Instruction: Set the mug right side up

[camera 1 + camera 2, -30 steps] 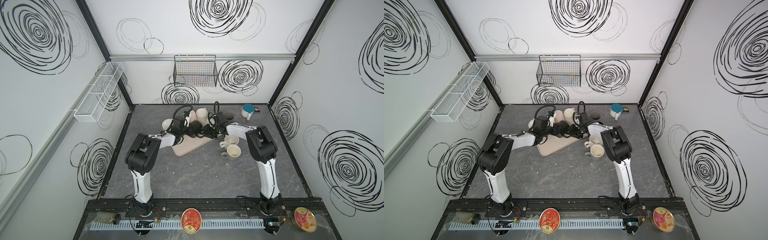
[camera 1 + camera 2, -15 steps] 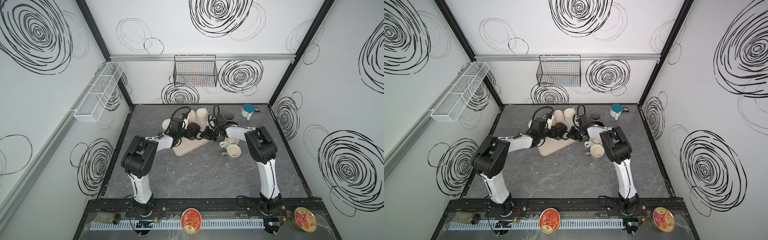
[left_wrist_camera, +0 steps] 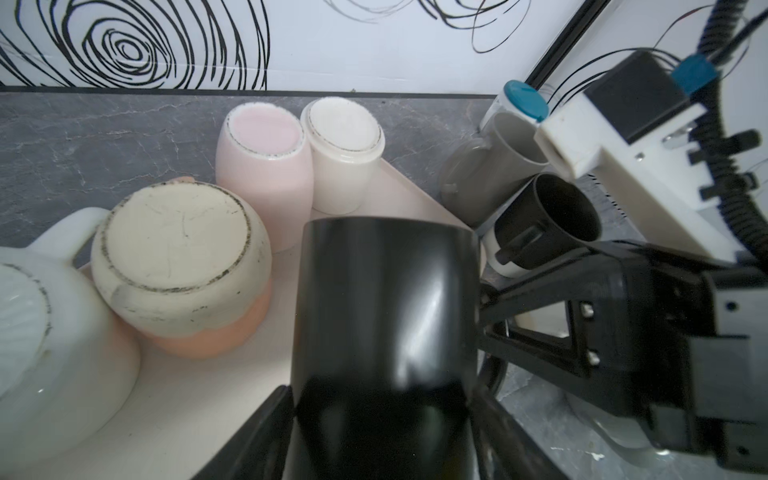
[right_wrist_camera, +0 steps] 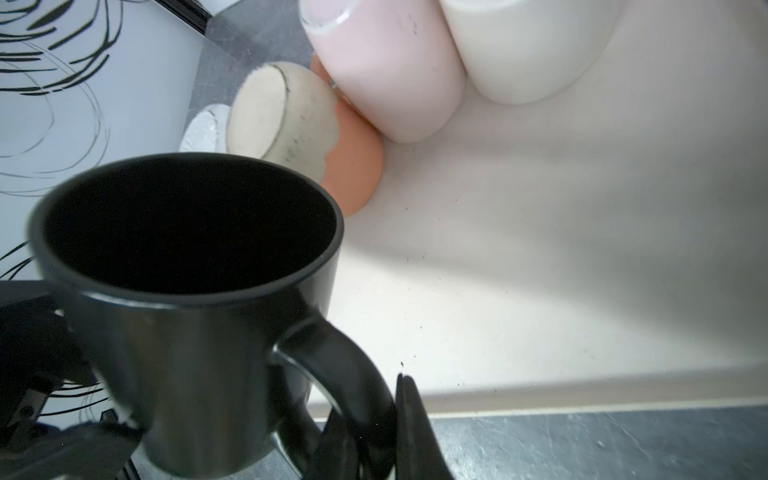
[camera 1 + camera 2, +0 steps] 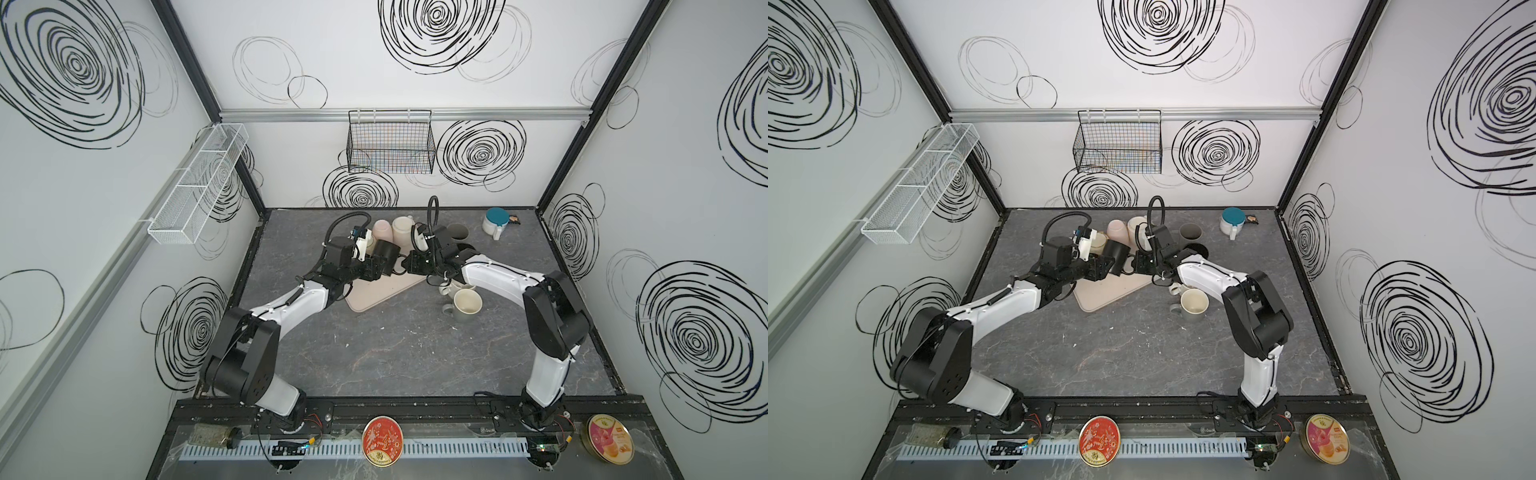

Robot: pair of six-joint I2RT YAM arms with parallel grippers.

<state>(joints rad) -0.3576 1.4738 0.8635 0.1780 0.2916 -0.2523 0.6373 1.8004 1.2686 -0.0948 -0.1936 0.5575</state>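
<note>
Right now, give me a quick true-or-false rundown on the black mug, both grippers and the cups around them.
1. The right gripper is shut on the black mug's handle. True.
2. The left gripper has the mug by its handle. False: its fingers flank the mug's body.
3. The pink mug stands right side up. False: its base faces up.
4. The teal-lidded cup stands on the mat. False: it stands on the table near the back right corner, apart from the mat.
5. A grey mug stands mouth up on the table beside the mat. True.
</note>
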